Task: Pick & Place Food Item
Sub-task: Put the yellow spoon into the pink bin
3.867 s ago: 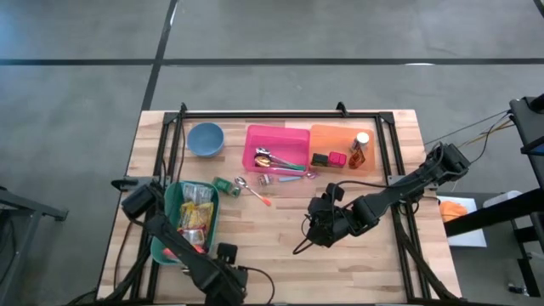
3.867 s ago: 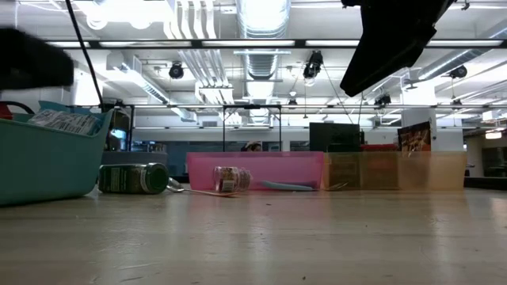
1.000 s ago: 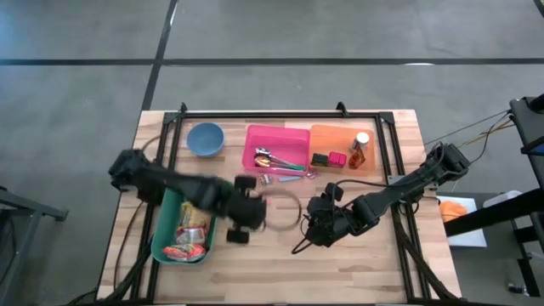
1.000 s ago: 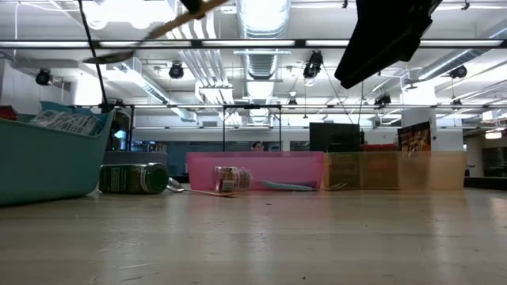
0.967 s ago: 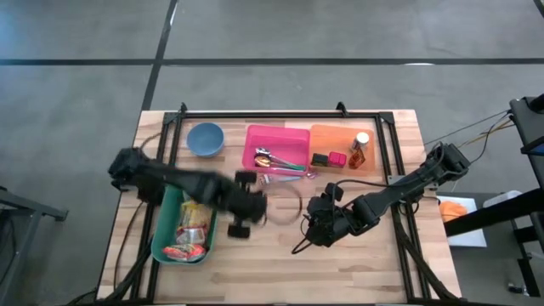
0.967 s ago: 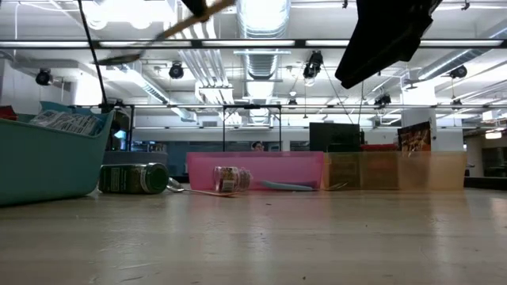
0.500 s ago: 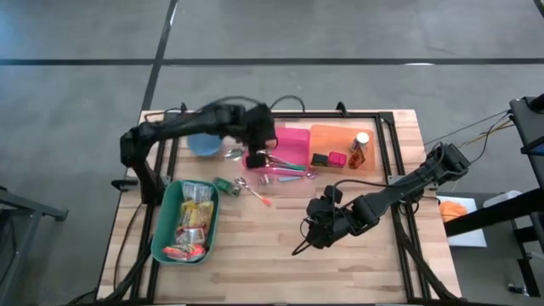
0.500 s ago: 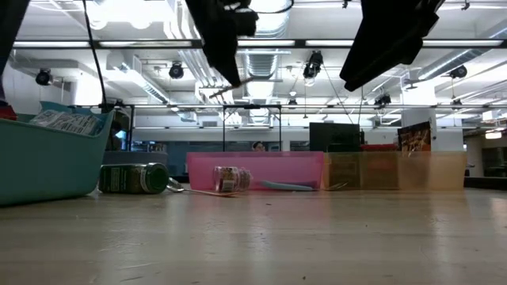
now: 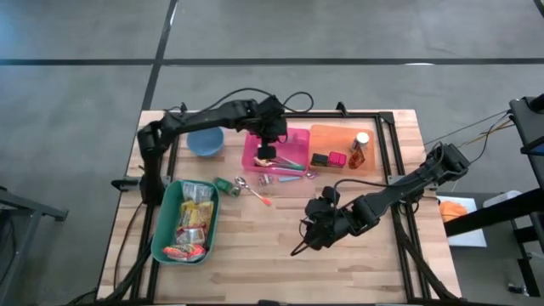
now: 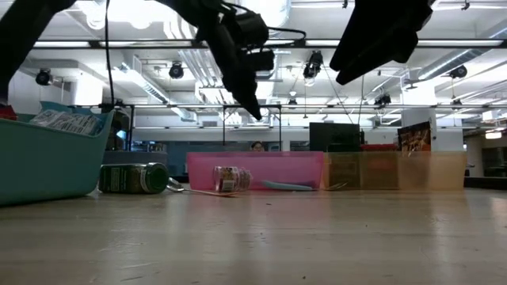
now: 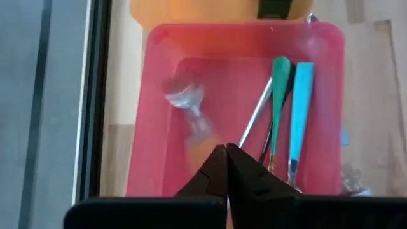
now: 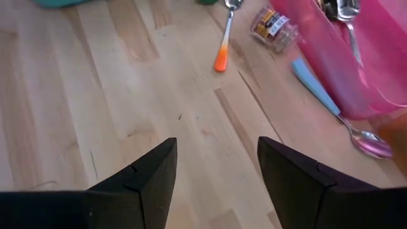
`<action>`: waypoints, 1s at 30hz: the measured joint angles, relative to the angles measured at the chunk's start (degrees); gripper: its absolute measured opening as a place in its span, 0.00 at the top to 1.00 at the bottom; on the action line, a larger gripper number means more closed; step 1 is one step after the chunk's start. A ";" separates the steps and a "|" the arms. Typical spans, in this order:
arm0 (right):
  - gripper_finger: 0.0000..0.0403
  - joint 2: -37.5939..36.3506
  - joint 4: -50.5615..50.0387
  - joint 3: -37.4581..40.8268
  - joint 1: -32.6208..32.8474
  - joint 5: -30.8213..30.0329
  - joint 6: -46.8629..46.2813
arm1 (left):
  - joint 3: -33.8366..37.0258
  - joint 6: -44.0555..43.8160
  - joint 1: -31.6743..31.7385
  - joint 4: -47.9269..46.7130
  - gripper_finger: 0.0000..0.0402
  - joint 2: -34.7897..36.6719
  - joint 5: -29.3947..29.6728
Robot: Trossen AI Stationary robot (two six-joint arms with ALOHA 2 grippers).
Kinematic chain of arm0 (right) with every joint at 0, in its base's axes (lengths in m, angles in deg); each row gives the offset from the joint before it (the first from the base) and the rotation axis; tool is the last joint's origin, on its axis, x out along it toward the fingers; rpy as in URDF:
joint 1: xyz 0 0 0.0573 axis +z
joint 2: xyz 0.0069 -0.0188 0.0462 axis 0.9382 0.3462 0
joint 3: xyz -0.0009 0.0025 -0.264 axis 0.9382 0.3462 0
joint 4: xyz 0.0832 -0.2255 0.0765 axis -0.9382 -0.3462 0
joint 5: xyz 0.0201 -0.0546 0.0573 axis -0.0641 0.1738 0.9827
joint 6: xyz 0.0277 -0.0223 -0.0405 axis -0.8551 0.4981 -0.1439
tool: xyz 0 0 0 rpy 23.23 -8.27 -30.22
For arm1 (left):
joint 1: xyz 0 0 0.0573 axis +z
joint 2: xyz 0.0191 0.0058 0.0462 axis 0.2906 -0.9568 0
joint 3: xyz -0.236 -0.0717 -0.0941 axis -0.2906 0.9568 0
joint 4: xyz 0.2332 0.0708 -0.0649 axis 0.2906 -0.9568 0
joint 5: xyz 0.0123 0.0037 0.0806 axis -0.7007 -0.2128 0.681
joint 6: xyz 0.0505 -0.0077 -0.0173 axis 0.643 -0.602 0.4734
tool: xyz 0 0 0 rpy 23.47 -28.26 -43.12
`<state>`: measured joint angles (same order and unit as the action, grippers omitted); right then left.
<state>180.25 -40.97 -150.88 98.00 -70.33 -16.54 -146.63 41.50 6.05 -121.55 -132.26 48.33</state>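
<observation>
The left gripper [image 9: 266,151] is held above the pink plastic bin [image 9: 297,138], fingers [image 11: 219,172] closed on nothing. A blurred orange-handled metal spoon [image 11: 191,121] is seen in the bin, its long axis along the bin's length, bowl away from the fingers. The right gripper [image 12: 216,184] is held over the wooden table [image 9: 280,246], fingers parted and empty.

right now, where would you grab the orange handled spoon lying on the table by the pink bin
Grip the orange-handled spoon across its orange handle, coming straight down from above. It lies flat on bare wood with open space either side of the handle, while its bowl end sits near the green can.
</observation>
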 joint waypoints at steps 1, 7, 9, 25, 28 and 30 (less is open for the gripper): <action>0.46 0.00 0.32 0.00 0.00 0.00 0.00 | -0.15 0.42 0.04 0.15 0.99 -0.64 -0.53; 0.46 0.00 0.57 0.00 0.00 -0.02 0.02 | -0.13 0.49 0.02 -0.12 0.99 -1.64 -7.90; 0.46 0.00 0.65 0.00 0.00 -0.02 0.02 | -0.13 -0.49 -0.11 -0.50 0.99 -1.43 -9.24; 0.46 0.00 0.57 0.00 -0.02 -0.09 0.19 | -0.15 -3.26 -0.39 -3.30 1.00 -0.66 -9.61; 0.46 0.00 0.58 0.00 -0.02 -0.09 0.21 | -0.13 -3.38 -0.39 -4.37 1.00 -0.38 -9.65; 0.46 0.00 0.55 0.00 -0.02 -0.09 0.22 | -0.13 -4.02 -0.39 -5.16 1.00 -0.21 -9.64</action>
<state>180.25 -40.42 -150.88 97.98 -70.41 -16.32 -146.76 37.49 5.65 -126.71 -132.47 38.68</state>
